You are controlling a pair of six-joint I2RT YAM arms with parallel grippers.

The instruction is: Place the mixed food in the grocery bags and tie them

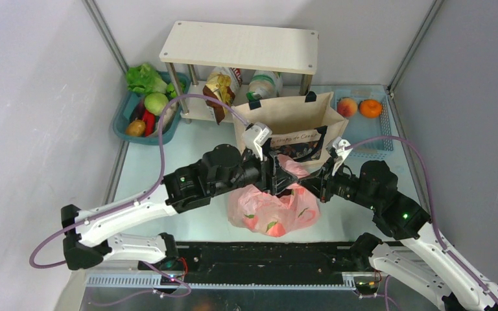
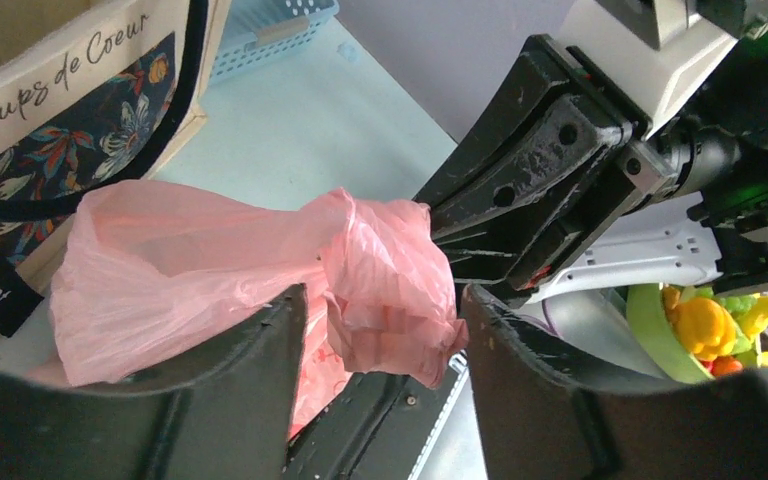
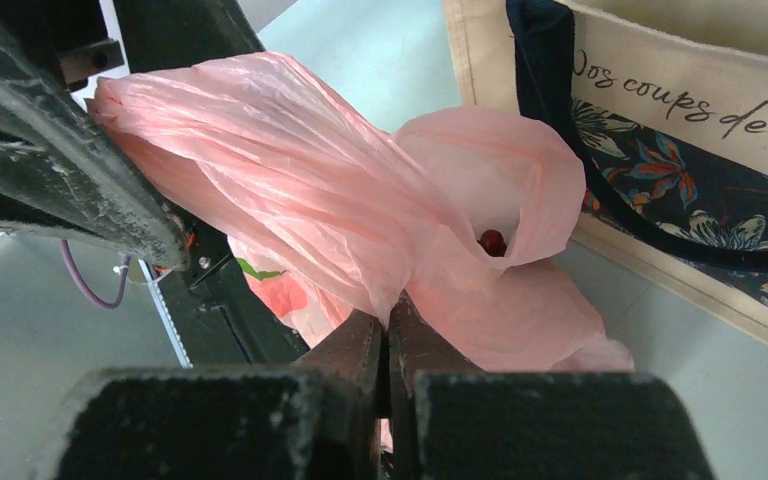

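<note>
Just beside the tote's (image 1: 292, 115) front edge, pink bag (image 1: 269, 210)

A robotics lab cell: grey panel walls (image 1: 32, 97) on aluminium posts (image 1: 106, 32) box in a tabletop (image 1: 136, 162) carrying two robot arms (image 1: 136, 207).

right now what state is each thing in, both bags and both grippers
pink bag, lying on the table, top bunched up; cannot tell if knotted
canvas tote, upright, mouth open
left gripper, open, fingers either side of the bunched plastic
right gripper, shut on the pink bag's plastic
</note>
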